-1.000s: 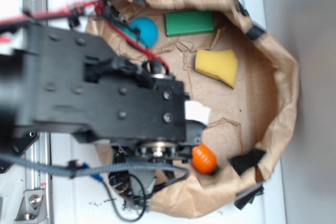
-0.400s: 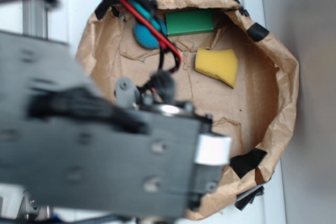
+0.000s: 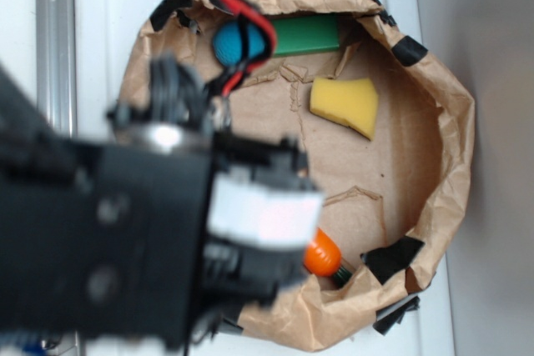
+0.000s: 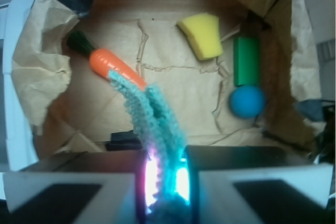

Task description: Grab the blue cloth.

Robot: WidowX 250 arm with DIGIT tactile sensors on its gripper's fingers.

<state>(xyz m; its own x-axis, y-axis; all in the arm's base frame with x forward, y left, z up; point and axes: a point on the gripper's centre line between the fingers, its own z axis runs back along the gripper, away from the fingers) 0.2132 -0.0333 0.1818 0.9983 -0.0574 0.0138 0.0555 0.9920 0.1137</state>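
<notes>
In the wrist view my gripper (image 4: 165, 179) is shut on the blue cloth (image 4: 149, 111), a pale teal knitted rag. The cloth hangs from between the jaws down toward the paper-lined floor, its free end lying over the tip of the orange carrot (image 4: 107, 65). In the exterior view the black arm and gripper body (image 3: 150, 239) fill the lower left and hide the cloth; only the carrot's orange end (image 3: 322, 254) shows beside it.
A brown paper-lined bin (image 3: 434, 122) holds a yellow sponge wedge (image 3: 346, 104), a green block (image 3: 304, 35) and a round blue ball (image 3: 238, 43). They also show in the wrist view: sponge (image 4: 202, 36), block (image 4: 245, 60), ball (image 4: 247, 102). Red and black cables (image 3: 242, 14) cross the ball.
The arm has shifted in the exterior view, left and slightly up compared with 0.4 s ago, and the carrot's end shows again at the bin's lower right.
</notes>
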